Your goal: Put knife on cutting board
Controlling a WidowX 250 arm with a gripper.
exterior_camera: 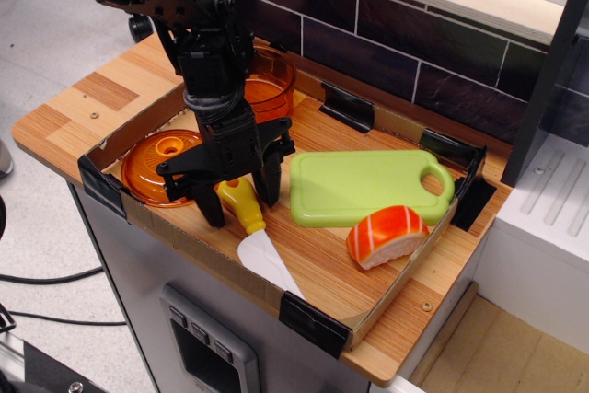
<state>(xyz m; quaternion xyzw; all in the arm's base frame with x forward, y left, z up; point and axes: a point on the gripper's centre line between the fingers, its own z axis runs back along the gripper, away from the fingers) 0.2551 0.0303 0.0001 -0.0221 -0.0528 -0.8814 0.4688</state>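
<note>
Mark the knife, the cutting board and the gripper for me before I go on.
knife (245,209), the only camera view, on the yellow handle between the fingers.
cutting board (359,186), same view, middle of the green top face.
gripper (241,207), same view, midway between the two black fingertips.

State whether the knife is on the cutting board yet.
Not yet. The knife lies on the wood beside the cutting board, with the open gripper straddling its handle.
</note>
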